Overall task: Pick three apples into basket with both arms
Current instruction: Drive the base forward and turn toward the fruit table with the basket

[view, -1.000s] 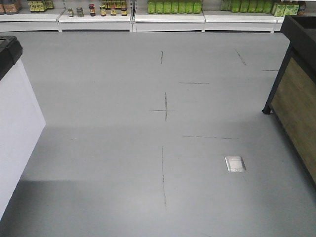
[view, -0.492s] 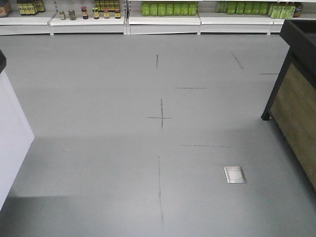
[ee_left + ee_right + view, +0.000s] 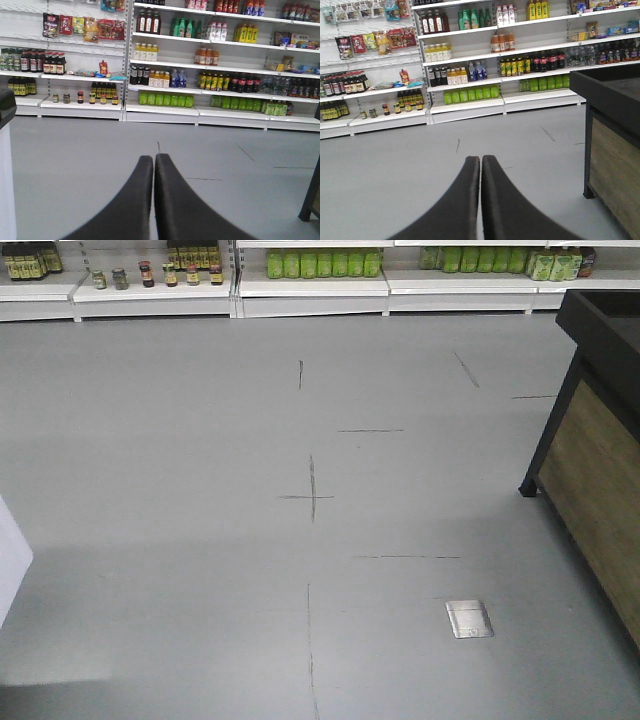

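Note:
No apples and no basket show in any view. My left gripper [image 3: 153, 158] is shut with nothing between its black fingers, hanging over bare grey floor and facing the shop shelves. My right gripper [image 3: 480, 159] is likewise shut and empty, pointing at the same shelving across the floor. Neither arm nor gripper appears in the front view.
Grey floor [image 3: 200, 540] with dark scuff lines and a metal floor plate [image 3: 469, 619]. A black and wood display stand [image 3: 600, 460] at the right, also [image 3: 615, 145]. White cabinet corner [image 3: 10, 555] at the left edge. White shelving with bottles and jars [image 3: 165, 75] along the far wall.
The front view has swung: the white cabinet at the left has slid almost out of frame, the shelves and floor marks have shifted left and downward, and the stand at the right shows more.

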Controlling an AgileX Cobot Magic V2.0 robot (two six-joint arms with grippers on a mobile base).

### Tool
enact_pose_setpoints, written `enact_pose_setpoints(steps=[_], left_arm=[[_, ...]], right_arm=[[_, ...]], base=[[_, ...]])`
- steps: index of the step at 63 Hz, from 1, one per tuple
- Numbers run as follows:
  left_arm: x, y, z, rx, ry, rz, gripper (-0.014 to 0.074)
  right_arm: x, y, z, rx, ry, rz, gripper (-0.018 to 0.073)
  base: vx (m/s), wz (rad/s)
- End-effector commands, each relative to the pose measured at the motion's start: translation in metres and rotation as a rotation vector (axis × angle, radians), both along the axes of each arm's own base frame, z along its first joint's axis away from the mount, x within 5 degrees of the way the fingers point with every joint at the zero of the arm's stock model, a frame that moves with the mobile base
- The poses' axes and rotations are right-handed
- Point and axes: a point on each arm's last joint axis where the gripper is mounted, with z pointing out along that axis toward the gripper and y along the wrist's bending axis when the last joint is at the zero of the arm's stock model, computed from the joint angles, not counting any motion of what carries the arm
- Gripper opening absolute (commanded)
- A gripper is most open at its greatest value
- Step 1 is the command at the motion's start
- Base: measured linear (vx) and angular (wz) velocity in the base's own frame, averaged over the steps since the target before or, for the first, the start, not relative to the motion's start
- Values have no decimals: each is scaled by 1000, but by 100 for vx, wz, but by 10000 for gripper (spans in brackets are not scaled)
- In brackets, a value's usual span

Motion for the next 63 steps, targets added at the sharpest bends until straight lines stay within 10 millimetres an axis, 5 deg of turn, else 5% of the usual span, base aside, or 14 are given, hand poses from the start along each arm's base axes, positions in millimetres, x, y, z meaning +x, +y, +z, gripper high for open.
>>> enact_pose_setpoints(steps=[1, 63], left_arm=[[-3, 1, 16, -3, -113, 11, -6], [-3, 1, 16, -3, -113, 11, -6]], right_arm=[[-1, 1, 3, -11, -70, 4, -5], [-1, 1, 3, -11, -70, 4, -5]], base=[[23, -13], [20, -32]])
